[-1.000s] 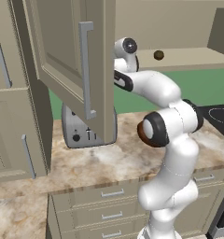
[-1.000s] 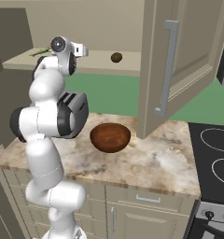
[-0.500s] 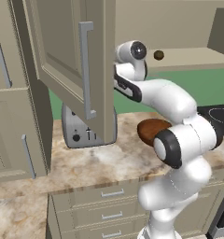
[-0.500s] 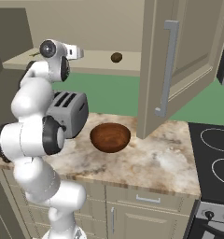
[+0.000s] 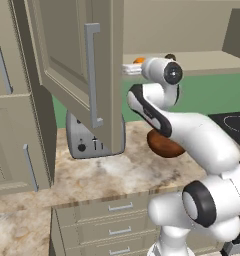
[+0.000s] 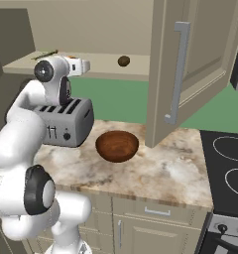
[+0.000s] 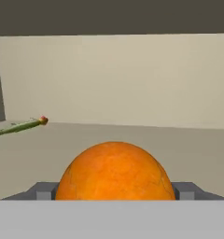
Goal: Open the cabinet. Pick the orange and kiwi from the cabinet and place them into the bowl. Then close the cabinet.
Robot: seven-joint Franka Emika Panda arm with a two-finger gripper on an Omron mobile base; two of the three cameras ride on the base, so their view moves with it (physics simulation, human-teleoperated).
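My claw reaches into the open cabinet, level with its shelf, and my fingers stand spread wide. In the hand view the orange sits right in front of me, low and central, with my two dark fingertips showing just outside its left and right flanks. The fruit lies between them, but I cannot tell whether either pad actually touches its skin. From the left base view a sliver of that orange peeks out behind my wrist, near the open door.

The kiwi rests on the shelf, well apart from my claw, further toward the other door. A thin green stalk with a red tip lies on the shelf off to one side of the orange.

Below, on the marbled counter, the wooden bowl stands beside the silver toaster, not touching it. Both cabinet doors hang open
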